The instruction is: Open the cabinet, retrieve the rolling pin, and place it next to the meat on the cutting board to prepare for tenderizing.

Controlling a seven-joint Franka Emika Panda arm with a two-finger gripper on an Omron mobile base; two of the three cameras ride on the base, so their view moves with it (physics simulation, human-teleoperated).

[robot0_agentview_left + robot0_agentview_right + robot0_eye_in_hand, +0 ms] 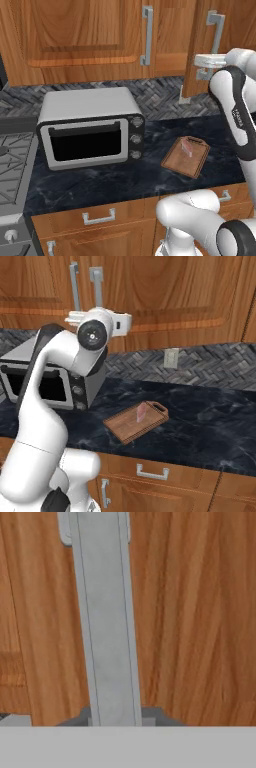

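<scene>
Cabinet (90, 40): large warm-brown wall unit with 2 raised-panel doors and visible wood grain. The right door (196, 55) stands swung partly out from the face in the left base view; the left door lies flush.
Counter (125, 175): dark, glossy, marbled stone slab, with a grey herringbone backsplash (210, 366) behind it.
Toaster oven (90, 127): boxy brushed-metal shell with a dark glass front and 3 round knobs, at the counter's left, well apart from the board.
Arm: white glossy links with dark joints, reaching up to the right door.
Cutting board (136, 422): small flat reddish-brown rectangle with a darker rim and a handle cut-out, lying on the counter below the right door.
Handle (107, 617): vertical grey metal bar, flat-faced and smooth, with bracket mounts at top and bottom.
Gripper (204, 67): at the lower part of the right door's handle, jaws clenched on the bar; the hand view looks straight along the bar against the wood.
Meat (141, 412): small pinkish-red slab with pale streaks, on the board near its handle end.
Rolling pin: judged to be inside the cabinet, behind the doors; nothing confirms it.
Stage: judged as door-opening, with the door only part way out.
Risk 1: the smooth bar could slip through the narrow pinch if the pull leaves the door's arc.
Risk 2: a door left half open would crowd the reach to the shelf.
Risk 3: the round pin may roll off the flat board once set down.
</scene>
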